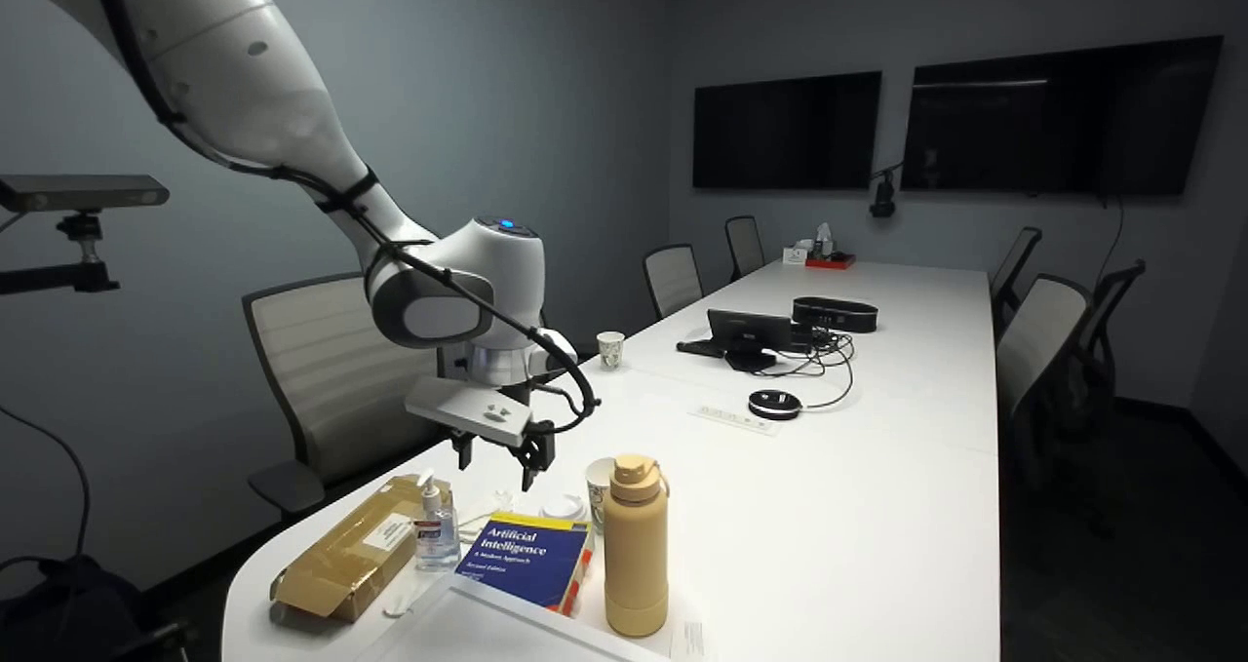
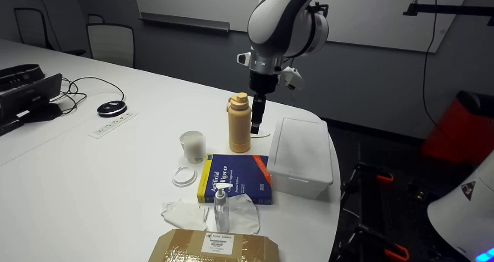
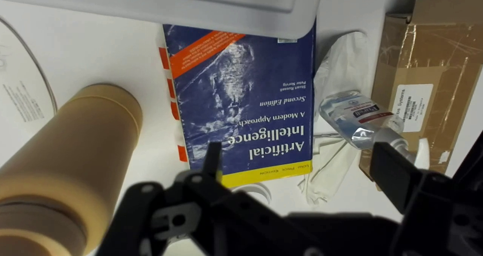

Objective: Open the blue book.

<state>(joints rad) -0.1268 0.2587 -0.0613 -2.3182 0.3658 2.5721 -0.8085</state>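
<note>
The blue book [image 2: 243,177] lies closed and flat on the white table [image 1: 829,506], cover up. The wrist view makes its authors legible, Stuart Russell and Peter Norvig, upside down there; in the exterior views those names are too small to read. The white box [image 2: 301,146] shows whole in an exterior view, just beside the book — elsewhere only part of its lid appears, and I cannot tell whether the two touch.

The arm [image 1: 263,67] slants down from the upper left, bends at the wrist, and points the gripper [image 1: 497,469] downward, apart from the book. Its fingers [image 2: 258,109] line up in an exterior view, masking the gap; the wrist view shows them spread wide, with nothing held between them.

The upright tan bottle [image 1: 636,545] half hides the paper cup [image 2: 193,148] behind it in an exterior view, and a pale blur sits over the cup elsewhere. The cardboard box [image 2: 216,246] is cut off by the lower edge.
</note>
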